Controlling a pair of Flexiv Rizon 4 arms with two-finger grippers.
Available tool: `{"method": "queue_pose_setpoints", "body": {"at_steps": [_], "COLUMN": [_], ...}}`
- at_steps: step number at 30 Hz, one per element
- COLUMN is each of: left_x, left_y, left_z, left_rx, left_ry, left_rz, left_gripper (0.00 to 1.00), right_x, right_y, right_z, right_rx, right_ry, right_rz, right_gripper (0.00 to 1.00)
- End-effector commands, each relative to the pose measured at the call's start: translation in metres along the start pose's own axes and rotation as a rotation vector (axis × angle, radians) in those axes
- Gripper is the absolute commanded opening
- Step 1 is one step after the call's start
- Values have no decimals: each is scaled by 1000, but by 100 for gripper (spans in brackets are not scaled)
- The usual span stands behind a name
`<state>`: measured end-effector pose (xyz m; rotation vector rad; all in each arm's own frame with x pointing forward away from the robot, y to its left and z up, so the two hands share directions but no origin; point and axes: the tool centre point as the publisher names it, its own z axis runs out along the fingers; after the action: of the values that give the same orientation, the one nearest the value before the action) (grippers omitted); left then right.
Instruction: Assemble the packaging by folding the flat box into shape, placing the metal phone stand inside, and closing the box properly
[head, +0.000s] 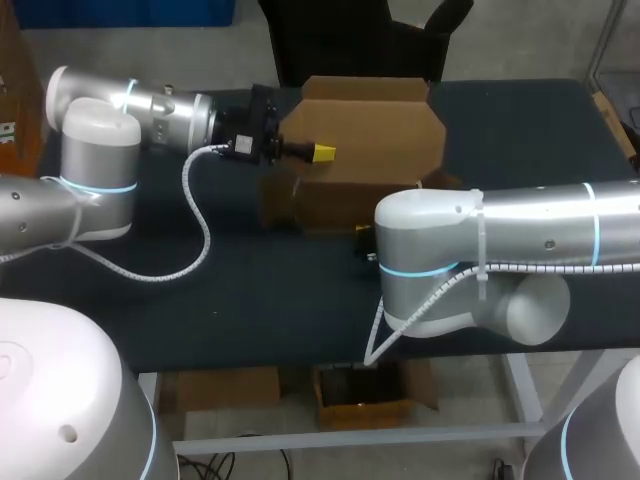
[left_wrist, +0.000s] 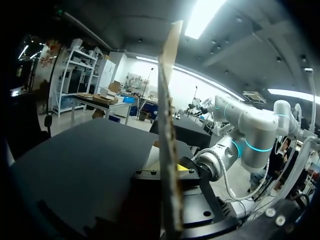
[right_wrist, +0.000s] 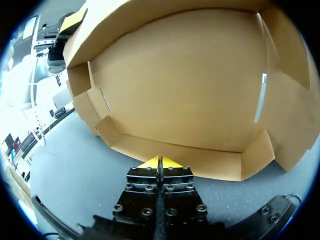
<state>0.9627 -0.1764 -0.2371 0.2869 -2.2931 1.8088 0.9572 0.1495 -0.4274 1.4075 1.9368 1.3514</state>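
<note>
Currently the cardboard box (head: 365, 140) (right_wrist: 190, 85) stands half-formed at the far middle of the table (head: 250, 290), walls up, flaps loose. The left gripper (head: 318, 152) (left_wrist: 170, 172) is on its left side with a panel edge-on between the fingers; it looks clamped, though one finger is mostly hidden behind cardboard. The right gripper (right_wrist: 160, 162) sits just in front of the box's open side, tips pressed together on nothing.

Soft overhead light falls evenly on the dark bench (head: 250, 300), the box (right_wrist: 190, 85) is bright inside, the left wrist view dim under a glaring ceiling lamp (left_wrist: 205, 15).
</note>
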Motion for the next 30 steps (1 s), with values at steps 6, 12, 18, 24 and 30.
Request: {"method": "queue_pose_setpoints", "body": {"at_steps": [6,12,18,24,30], "left_x": [1,0,0,1,1], "left_y": [0,3,5,4,4], "left_z": [-1,0,0,-1,-1], "left_rx": [-6,-7,-7,-4,-4], "left_ry": [-8,-9,-11,-14,-14], "left_rz": [3,0,-5,-3,-3], "left_gripper": [0,0,0,0,0], "right_x": [2,2,2,2,2], "right_y": [-2,-2,-2,-2,-2], "right_z": [1,1,1,1,1], "right_rx": [-5,-5,-5,-5,-5], "right_ry": [-8,-8,-8,-8,-8], "right_rz": [0,0,0,0,0], "right_gripper": [0,0,0,0,0]}}
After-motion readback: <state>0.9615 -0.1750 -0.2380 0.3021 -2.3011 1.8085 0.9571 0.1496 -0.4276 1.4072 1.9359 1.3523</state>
